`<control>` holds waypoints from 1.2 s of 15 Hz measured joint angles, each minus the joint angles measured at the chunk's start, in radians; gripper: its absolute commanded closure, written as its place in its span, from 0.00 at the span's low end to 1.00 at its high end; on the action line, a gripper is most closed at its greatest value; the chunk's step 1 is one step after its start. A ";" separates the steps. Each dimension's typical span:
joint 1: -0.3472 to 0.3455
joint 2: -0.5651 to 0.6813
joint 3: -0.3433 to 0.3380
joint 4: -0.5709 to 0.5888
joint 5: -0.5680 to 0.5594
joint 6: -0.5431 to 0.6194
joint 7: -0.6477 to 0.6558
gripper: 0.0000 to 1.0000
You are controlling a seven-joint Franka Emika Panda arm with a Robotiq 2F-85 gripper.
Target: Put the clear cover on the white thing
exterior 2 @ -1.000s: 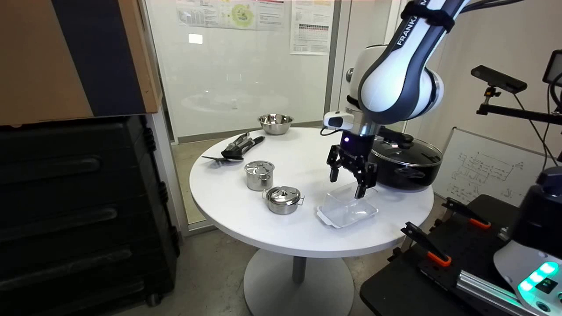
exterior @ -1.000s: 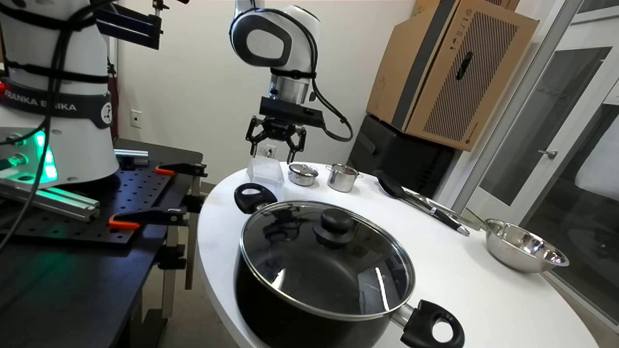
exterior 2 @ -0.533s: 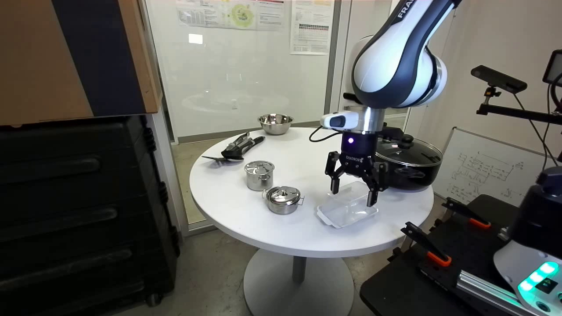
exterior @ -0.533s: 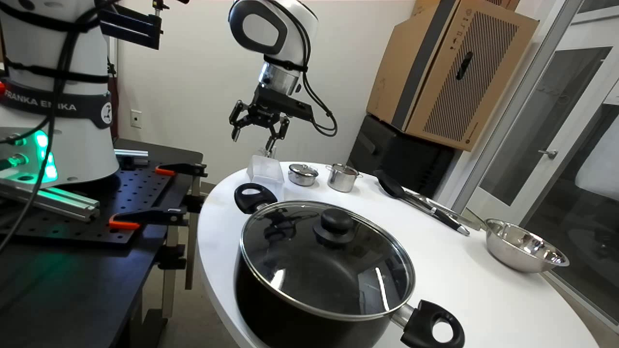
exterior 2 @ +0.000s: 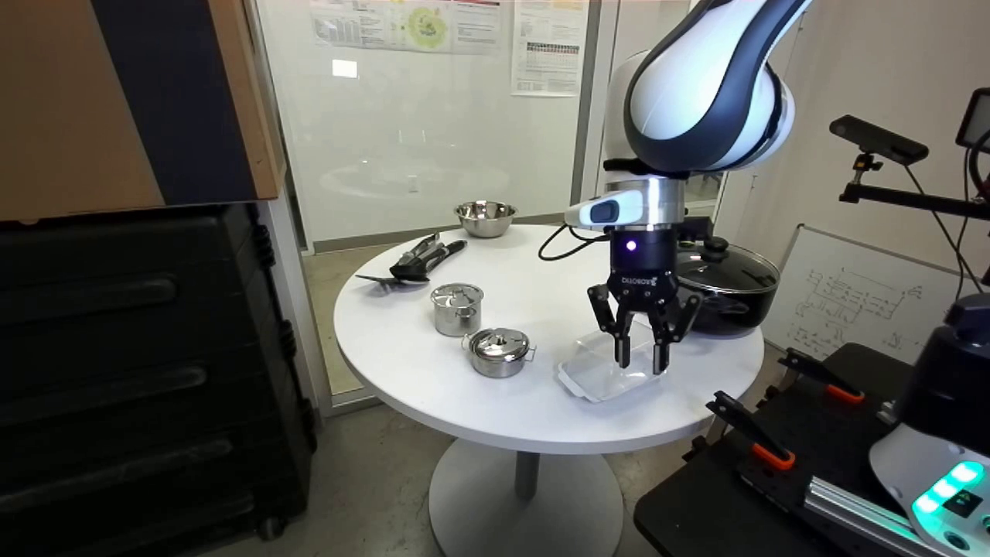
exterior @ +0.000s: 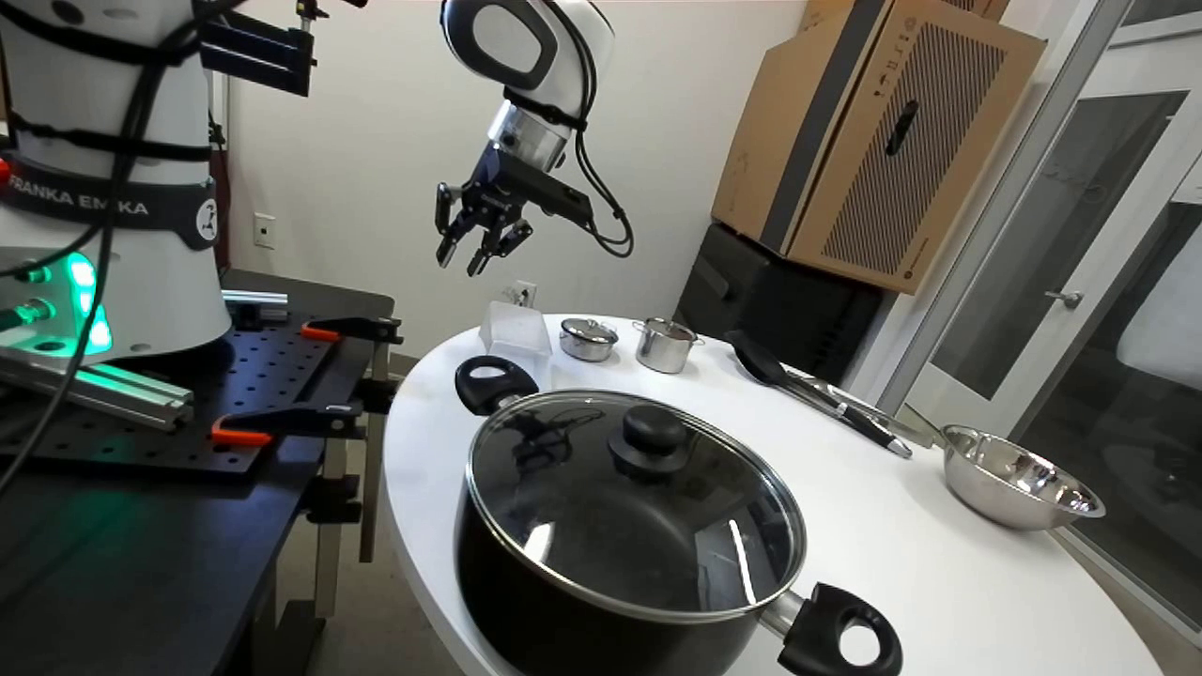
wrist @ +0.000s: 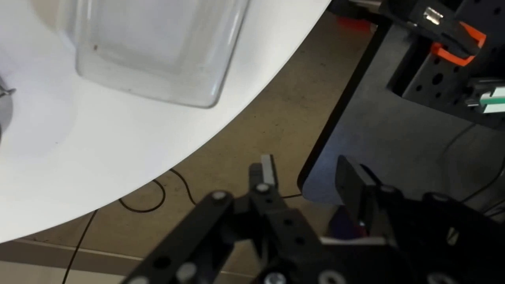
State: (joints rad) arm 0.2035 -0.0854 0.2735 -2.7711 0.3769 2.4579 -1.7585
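Note:
The clear cover point(exterior 2: 611, 363) rests on the white table in both exterior views, a see-through box near the table's edge. A whitish lip point(exterior 2: 574, 384) runs along one end; it looks like part of the white thing, but how the two sit together I cannot tell. In the wrist view the cover point(wrist: 146, 59) fills the upper left, away from the fingers. My gripper point(exterior 2: 642, 368) hangs in the air, its jaws apart with nothing between them. In an exterior view the gripper point(exterior: 459, 267) is above and clear of the cover. The wrist view has the gripper point(wrist: 305, 161) past the table edge.
A black pot with a glass lid point(exterior: 639, 507) stands beside the cover. Two small steel pots point(exterior 2: 456, 309), utensils point(exterior 2: 425, 259) and a steel bowl point(exterior 2: 485, 220) share the table. The robot's black bench point(wrist: 394, 130) lies across a gap of floor.
My gripper has moved away from the cover towards the table's edge, rotating as it went. Its jaws have come closer together. The cover has not moved.

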 measured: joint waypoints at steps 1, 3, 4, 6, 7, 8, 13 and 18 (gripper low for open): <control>0.005 -0.002 -0.006 0.000 -0.006 -0.005 0.000 0.94; 0.008 -0.002 -0.019 0.000 -0.022 -0.005 0.001 1.00; 0.008 -0.002 -0.025 0.000 -0.036 -0.003 0.005 1.00; 0.008 0.001 -0.039 0.000 -0.075 0.003 0.019 0.99; 0.008 0.006 -0.044 0.000 -0.099 0.009 0.031 1.00; 0.008 0.011 -0.048 0.000 -0.125 0.016 0.046 1.00; 0.007 0.048 -0.057 -0.001 -0.225 0.062 0.116 1.00; 0.006 0.098 -0.058 -0.001 -0.274 0.151 0.164 1.00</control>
State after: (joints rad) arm 0.2098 0.0124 0.2159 -2.7717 0.1027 2.6085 -1.5940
